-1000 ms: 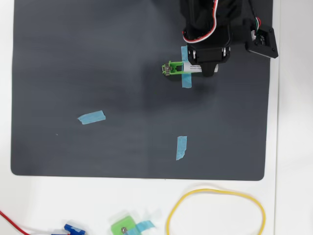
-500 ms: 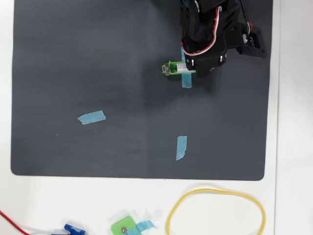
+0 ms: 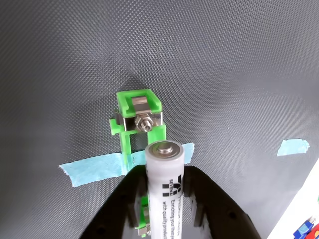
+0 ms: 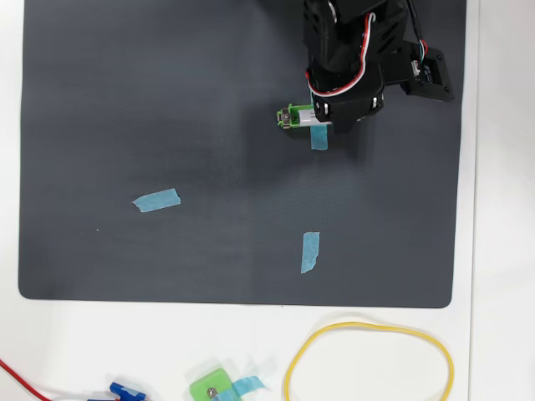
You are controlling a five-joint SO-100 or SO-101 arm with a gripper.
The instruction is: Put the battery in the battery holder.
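- While the gripper [image 3: 164,199] is closed on the battery [image 3: 168,191], its black fingers [image 3: 212,199] press the cylinder from both sides, in the wrist view.
- The battery hangs lengthwise over the battery holder [image 3: 135,122], its metal end cap pointing at the holder's far contact; whether it touches the frame cannot be told.
- Dark print runs along the battery's side; the words are too small to read surely.
- In the overhead view the arm [image 4: 355,58] reaches in from the surface's [image 4: 167,100] top edge, gripper over the holder [image 4: 292,115] near the top right corner.
- A blue tape strip [image 4: 318,134] crosses the holder.
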